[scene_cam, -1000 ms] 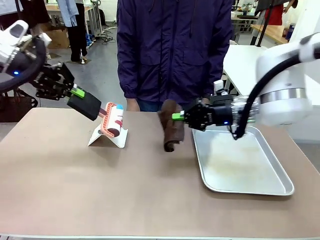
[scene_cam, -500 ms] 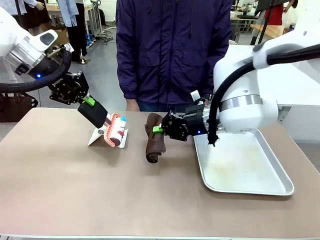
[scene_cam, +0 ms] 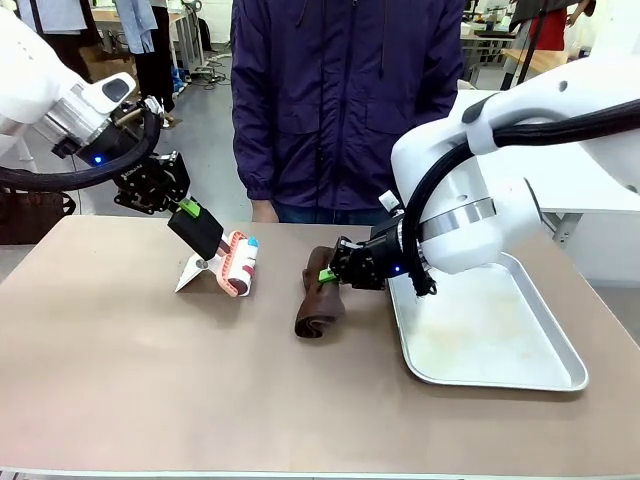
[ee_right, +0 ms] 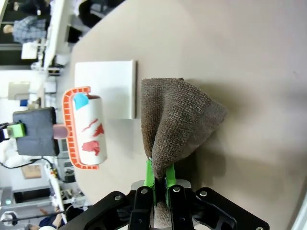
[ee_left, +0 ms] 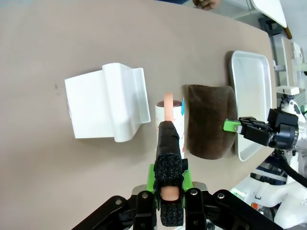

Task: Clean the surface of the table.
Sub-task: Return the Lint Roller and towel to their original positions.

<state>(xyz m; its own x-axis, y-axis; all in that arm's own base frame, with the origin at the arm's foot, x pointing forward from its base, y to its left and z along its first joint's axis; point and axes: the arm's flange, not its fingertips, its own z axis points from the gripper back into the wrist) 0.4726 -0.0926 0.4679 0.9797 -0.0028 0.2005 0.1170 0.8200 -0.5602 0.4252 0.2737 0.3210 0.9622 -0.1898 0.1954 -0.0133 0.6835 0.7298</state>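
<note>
My right gripper is shut on a brown cloth, whose lower end rests crumpled on the taupe table just left of the tray. In the right wrist view the cloth fans out from the green fingertips of that gripper. The left gripper is shut on the black handle of a lint roller with an orange frame, held at the right edge of a white stand. From the left wrist, the left gripper clamps the handle, with the roller between stand and cloth.
A shallow silver tray lies on the right half of the table, its left rim close to the cloth. A person in a dark jacket stands at the far edge, behind the roller and cloth. The near half of the table is bare.
My right gripper has carried the cloth a little leftward and lowered it onto the table. The left gripper has swung right and down with the roller.
</note>
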